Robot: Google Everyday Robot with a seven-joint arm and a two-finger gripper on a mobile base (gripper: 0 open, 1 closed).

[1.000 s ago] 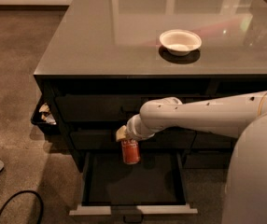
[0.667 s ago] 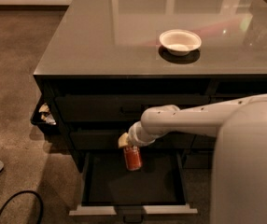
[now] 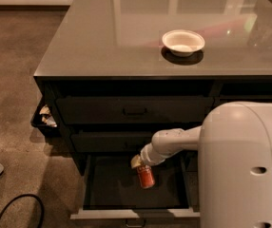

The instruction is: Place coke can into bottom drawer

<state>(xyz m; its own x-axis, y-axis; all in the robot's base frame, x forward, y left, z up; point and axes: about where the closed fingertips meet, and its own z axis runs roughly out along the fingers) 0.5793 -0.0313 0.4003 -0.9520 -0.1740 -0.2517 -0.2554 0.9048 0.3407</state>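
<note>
Tool (image 3: pixel 141 167), coke can (image 3: pixel 146 176) over bottom drawer (image 3: pixel 110 188)

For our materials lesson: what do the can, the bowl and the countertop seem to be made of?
The can, in the gripper over the open bottom drawer: likely painted metal, red, drinks-can shape. The bowl: matte white, perhaps paper or plastic. The countertop: glossy grey, mirrors lights; maybe laminate or stone.

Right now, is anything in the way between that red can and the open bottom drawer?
Nothing visible. The gripper holds the coke can directly above the open bottom drawer, with no object showing beneath it.
</note>
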